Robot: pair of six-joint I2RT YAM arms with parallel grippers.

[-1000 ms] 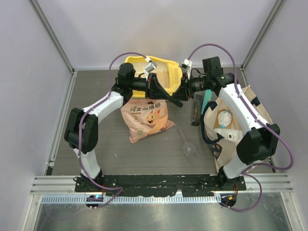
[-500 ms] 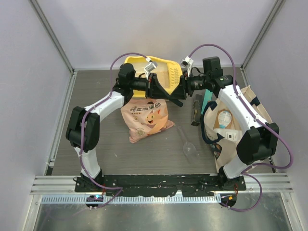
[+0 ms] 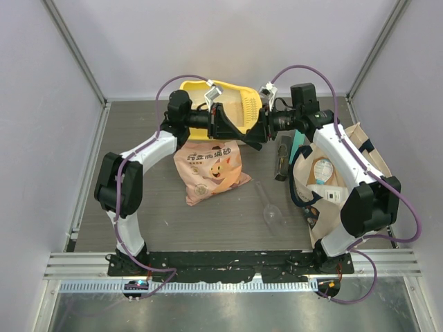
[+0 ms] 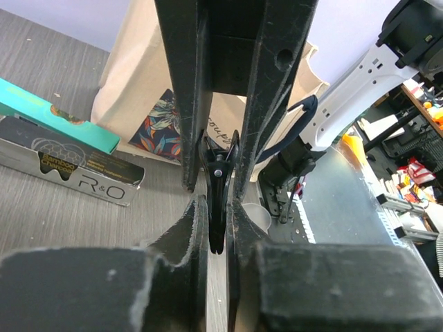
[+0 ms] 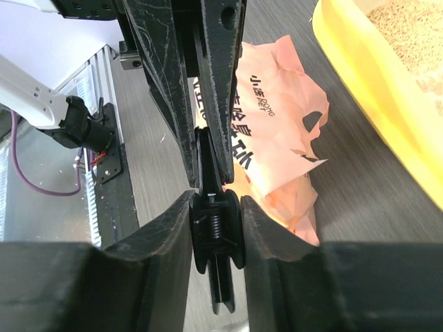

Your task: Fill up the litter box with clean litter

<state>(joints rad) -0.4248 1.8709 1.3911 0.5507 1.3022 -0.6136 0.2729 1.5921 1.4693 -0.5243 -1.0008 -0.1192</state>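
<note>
The yellow litter box [image 3: 232,93] stands at the back of the table, with pale clean litter [image 5: 408,28] inside its rim [image 5: 374,76]. The peach litter bag [image 3: 211,169] lies in front of it, its torn top [image 5: 277,117] below my grippers. A small black spring clip [image 5: 216,232] hangs between both grippers above the table. My left gripper [image 4: 217,207] is shut on the clip's thin end [image 4: 217,200]. My right gripper [image 5: 216,200] faces it and is shut on the clip's spring end. In the top view the left gripper [image 3: 232,124] and the right gripper [image 3: 257,131] meet tip to tip.
A cream canvas tote [image 3: 332,180] with dark handles stands at the right. A teal box and a silver box [image 3: 284,155] lie beside it. A clear plastic scoop [image 3: 271,211] lies on the table to the right of the peach bag.
The right gripper has shifted a little to the left, closer against the left gripper. The bag, tray and tote have not moved.
</note>
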